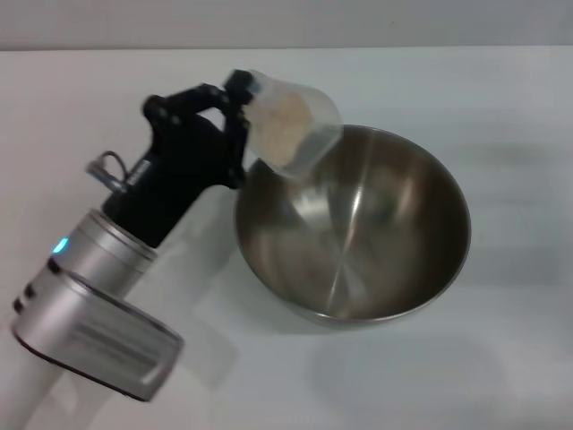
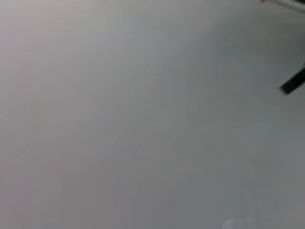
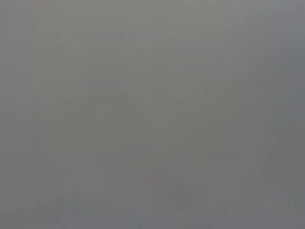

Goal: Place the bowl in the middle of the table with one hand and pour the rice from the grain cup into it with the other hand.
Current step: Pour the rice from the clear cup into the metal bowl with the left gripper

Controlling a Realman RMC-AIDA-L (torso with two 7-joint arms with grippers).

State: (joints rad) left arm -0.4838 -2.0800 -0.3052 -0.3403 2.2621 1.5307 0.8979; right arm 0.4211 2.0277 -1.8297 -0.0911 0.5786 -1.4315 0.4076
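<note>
Overhead, head view: the left gripper (image 1: pixel 240 115) pinches the grain cup (image 1: pixel 291 125), tipped over the far-left rim of the steel bowl (image 1: pixel 358 228); the rice (image 1: pixel 276 124) is inside the cup, the bowl looks empty.
Cup axis: mouth slants down toward the bowl's centre, to the robot's right.
Bowl place: mid table (image 1: pixel 501 98).
Left wrist view: bare surface, one dark edge, probably a fingertip.
Right wrist view: featureless grey; right gripper unseen.

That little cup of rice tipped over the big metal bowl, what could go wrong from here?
The grain cup, held by the left gripper, hangs over the bowl's far rim, not its centre, so rice might spill onto the table. The cup sits close to the rim; tilting further could knock it and shift the bowl.
</note>
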